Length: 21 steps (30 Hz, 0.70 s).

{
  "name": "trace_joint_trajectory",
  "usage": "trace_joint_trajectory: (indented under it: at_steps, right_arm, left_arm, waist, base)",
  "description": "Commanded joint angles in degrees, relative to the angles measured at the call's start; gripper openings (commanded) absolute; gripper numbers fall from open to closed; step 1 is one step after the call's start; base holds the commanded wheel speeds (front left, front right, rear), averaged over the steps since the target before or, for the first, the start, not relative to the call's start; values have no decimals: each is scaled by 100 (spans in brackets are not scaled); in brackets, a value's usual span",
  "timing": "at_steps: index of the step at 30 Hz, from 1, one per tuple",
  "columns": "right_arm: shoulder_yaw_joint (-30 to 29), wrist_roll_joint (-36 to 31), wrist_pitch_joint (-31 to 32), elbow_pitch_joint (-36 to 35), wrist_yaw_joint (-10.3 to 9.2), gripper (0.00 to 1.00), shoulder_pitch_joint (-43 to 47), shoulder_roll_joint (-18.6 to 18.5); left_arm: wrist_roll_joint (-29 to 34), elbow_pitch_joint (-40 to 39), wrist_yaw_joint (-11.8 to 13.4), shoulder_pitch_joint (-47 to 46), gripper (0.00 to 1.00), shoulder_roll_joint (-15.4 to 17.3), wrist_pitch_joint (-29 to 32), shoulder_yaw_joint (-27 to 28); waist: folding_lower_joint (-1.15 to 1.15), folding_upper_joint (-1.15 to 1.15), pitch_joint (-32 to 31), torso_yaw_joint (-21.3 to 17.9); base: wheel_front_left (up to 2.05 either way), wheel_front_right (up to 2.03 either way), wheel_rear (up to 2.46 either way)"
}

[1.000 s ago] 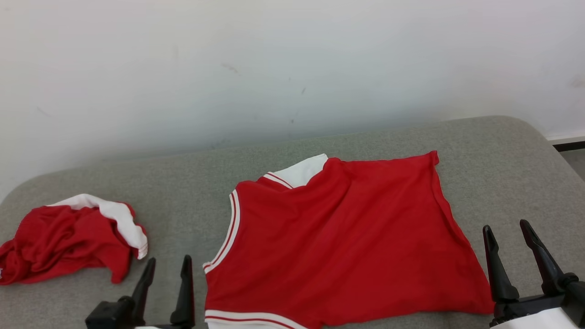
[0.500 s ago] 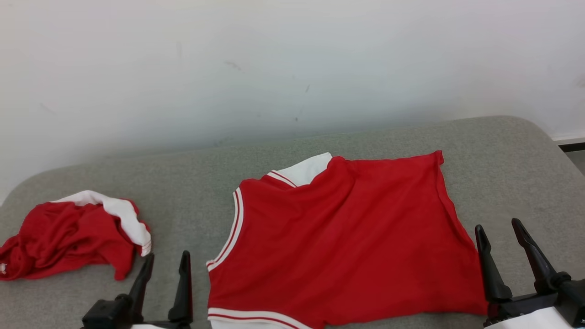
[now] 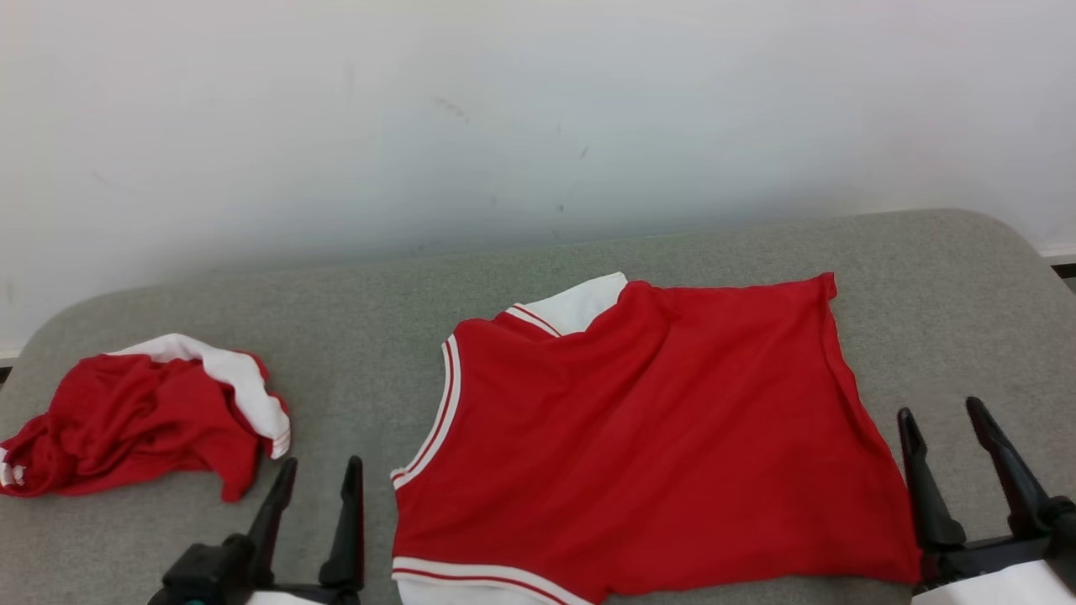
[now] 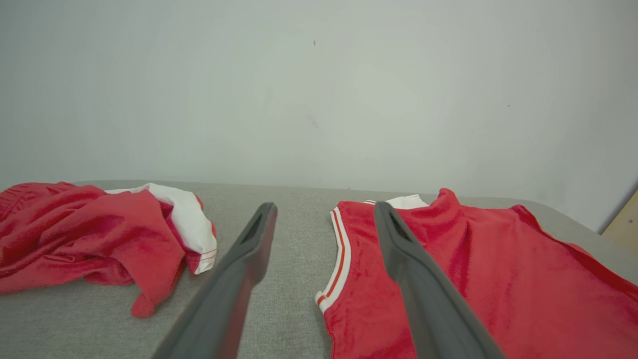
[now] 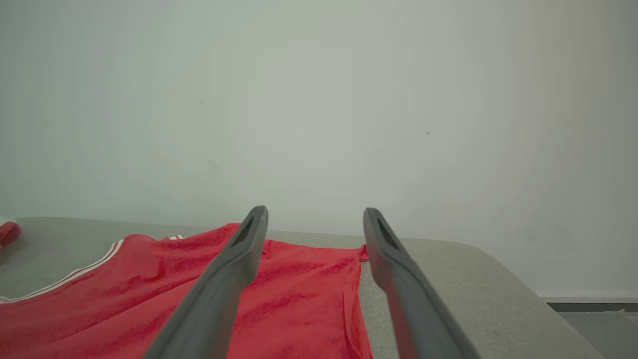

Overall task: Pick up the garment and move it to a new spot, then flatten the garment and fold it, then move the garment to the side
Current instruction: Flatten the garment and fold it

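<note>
1. Head view: the left tool (image 3: pixel 323 462) at lower left and the right tool (image 3: pixel 940 407) at lower right point up the frame, fingers apart, empty. The garment (image 3: pixel 656 437) (red knit, white striped trim) lies mostly flat at centre right on the grey woven surface (image 3: pixel 353 319). A crumpled red cloth (image 3: pixel 143 420) sits at far left.
2. Left wrist view: the left tool (image 4: pixel 324 207) gapes, the garment (image 4: pixel 498 279) at lower right.
3. Right wrist view: the right tool (image 5: pixel 315 210) is spread, the garment (image 5: pixel 299 299) at lower left.

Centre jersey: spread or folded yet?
Spread out, mostly flat: jersey shows armhole trim, collar and hem, with mild creases. Right half doubled under: cannot tell.
</note>
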Motion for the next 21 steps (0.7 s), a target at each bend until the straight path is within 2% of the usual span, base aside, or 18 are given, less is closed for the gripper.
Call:
trace_joint_trajectory:
  at_steps: [1, 4, 7, 14, 21]
  right_arm:
    - [-70, -12, -16, 38, -13, 100, 5, -77]
    - [-161, 48, 103, 201, -13, 100, 61, -223]
    - [-262, 143, 473, 389, -13, 100, 138, -383]
    - [-421, 552, 1440, 818, -13, 100, 234, -492]
    - [-339, 1143, 1910, 1365, -13, 100, 36, -419]
  left_arm:
    - [88, 20, -53, -27, 100, -17, -8, -4]
    - [-16, 148, -197, 25, 100, 37, 75, -119]
    - [-151, 139, -336, 52, 100, 205, 496, -349]
    - [-556, -313, -447, 284, 100, 746, 2062, -780]
    - [-1027, -1002, -462, 596, 100, 1054, 3361, -890]
  waist:
    - [0, 0, 12, 7]
    - [0, 0, 38, 19]
    - [0, 0, 98, 39]
    - [0, 0, 327, 92]
    - [0, 0, 502, 168]
  base:
    - [0, 0, 0]
    - [0, 0, 0]
    - [0, 0, 0]
    - [0, 0, 0]
    - [0, 0, 0]
